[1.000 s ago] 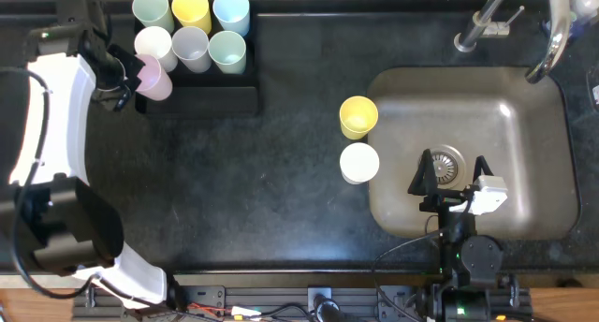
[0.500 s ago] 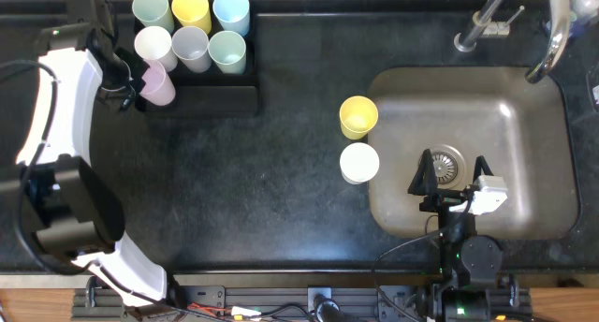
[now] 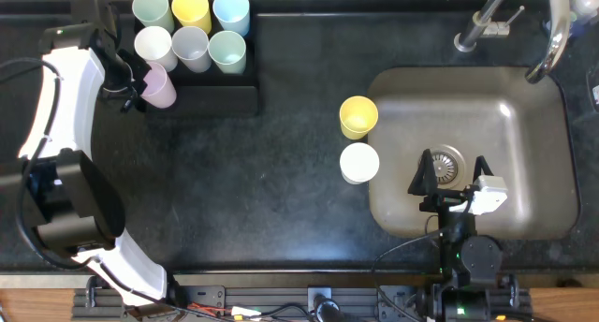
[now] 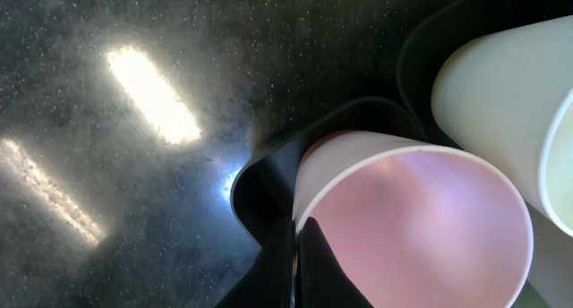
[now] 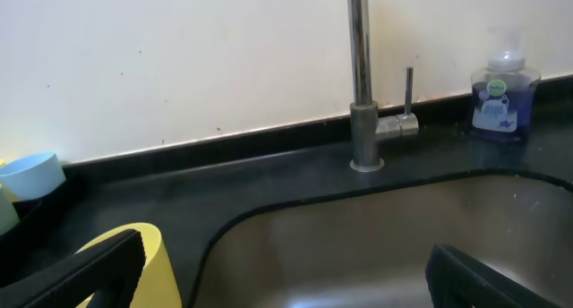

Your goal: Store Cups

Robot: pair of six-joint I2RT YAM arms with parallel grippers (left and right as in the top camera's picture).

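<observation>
My left gripper (image 3: 138, 80) is shut on the rim of a pink cup (image 3: 157, 85), held tilted at the front-left slot of the black rack (image 3: 220, 99). In the left wrist view the fingers (image 4: 285, 259) pinch the pink cup's wall (image 4: 412, 227), one inside and one outside, with a white cup (image 4: 506, 102) next to it. The rack holds several more cups: green (image 3: 152, 6), yellow (image 3: 191, 8), blue (image 3: 231, 11), white (image 3: 154, 45). A yellow cup (image 3: 357, 116) and a white cup (image 3: 359, 162) stand on the counter by the sink. My right gripper (image 3: 452, 168) hangs open over the sink, holding nothing.
The steel sink (image 3: 524, 107) fills the right side, with a faucet (image 5: 358, 75) and a soap bottle (image 5: 504, 98) behind it. The black counter (image 3: 234, 191) lies between the rack and the sink. The yellow cup (image 5: 134, 254) is close to the right gripper.
The left arm has shifted slightly and the pink cup has sunk lower toward the rack's front-left slot. The right arm has not moved.
</observation>
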